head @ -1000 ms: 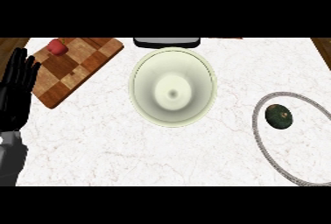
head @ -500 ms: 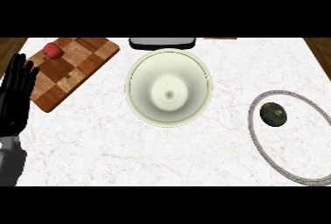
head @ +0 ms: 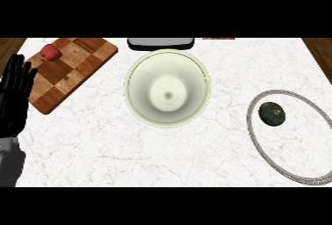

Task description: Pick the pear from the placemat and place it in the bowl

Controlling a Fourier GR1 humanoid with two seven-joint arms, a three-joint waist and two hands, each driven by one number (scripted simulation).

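Dark green pear (head: 272, 113) is seen on round grey-rimmed placemat (head: 257, 139), right of pale green bowl (head: 168, 88). Left hand (head: 16, 97) rested at left edge, fingers straight, open.

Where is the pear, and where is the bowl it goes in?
pear (head: 272, 113), head view, middle of the dark green fruit on the placemat.
bowl (head: 139, 70), head view, upper left of its pale rim.

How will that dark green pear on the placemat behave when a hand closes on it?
The pear looks rounded and smooth, so it may roll or slip aside if nudged. It seems small and solid, probably light and stiff. It lies alone on the flat placemat, so nothing would stop it rolling.
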